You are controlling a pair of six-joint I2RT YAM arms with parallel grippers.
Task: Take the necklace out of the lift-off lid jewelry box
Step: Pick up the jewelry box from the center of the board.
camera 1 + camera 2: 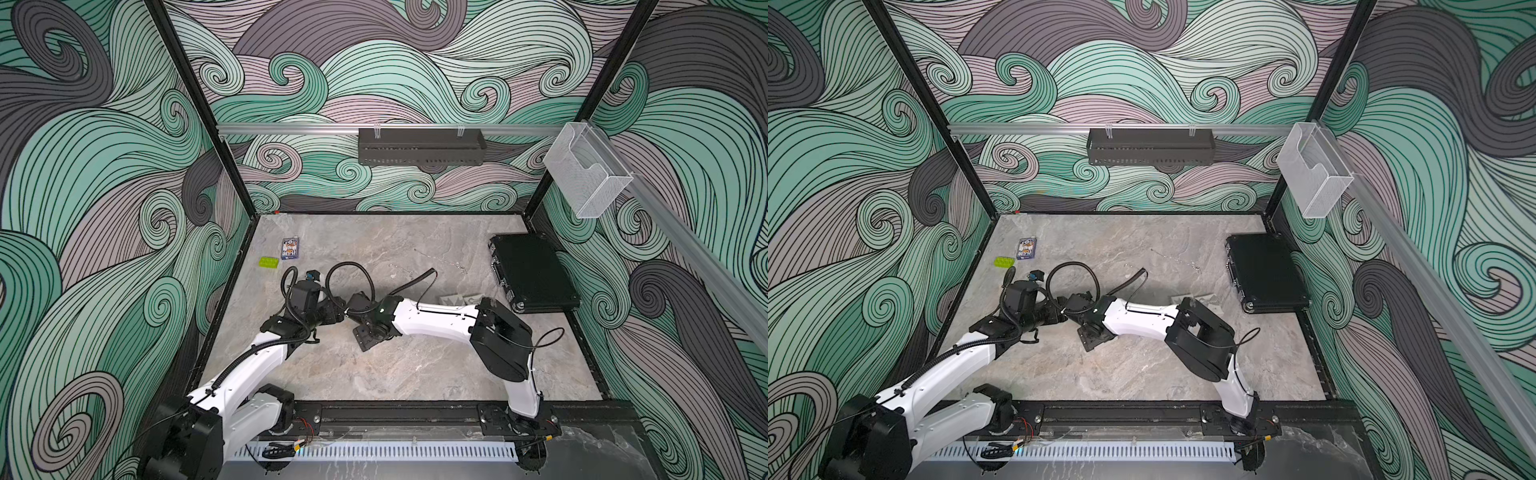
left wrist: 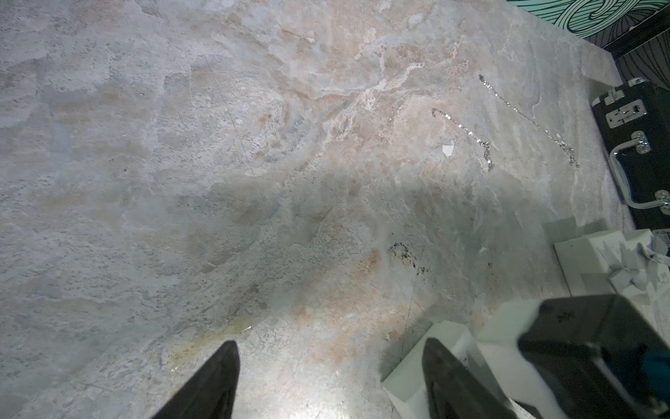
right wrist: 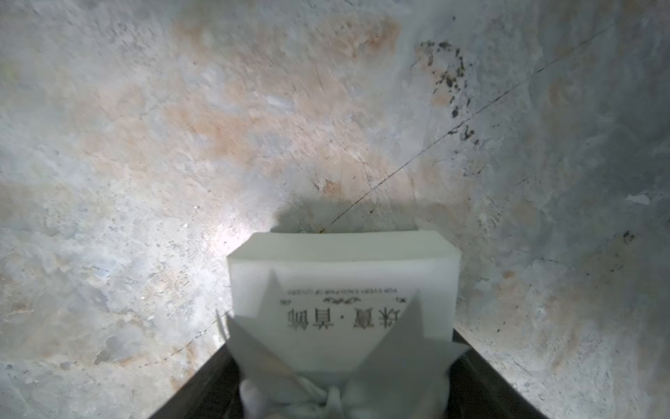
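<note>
The necklace (image 2: 529, 121), a thin silver chain, lies loose on the marble table (image 2: 181, 181) in two glittering strands, faint in a top view (image 1: 455, 265). In the right wrist view a white jewelry box (image 3: 340, 275), with printed characters and a ribbon bow, fills the gap between my right gripper's (image 3: 340, 341) dark fingers, which press both its sides. My left gripper (image 2: 330, 342) stands open and empty just beside that box's corner (image 2: 409, 366). In both top views the two wrists meet mid-table and hide the box. Another white ribboned box part (image 2: 616, 268) lies apart, near the right arm (image 1: 436, 316).
A black hard case (image 1: 532, 272) with metal latches lies at the right edge, close to the chain. A card deck (image 1: 290, 248) and a green block (image 1: 269, 262) sit at the far left. A black tray (image 1: 419, 151) and a clear bin (image 1: 586, 174) hang on the rails.
</note>
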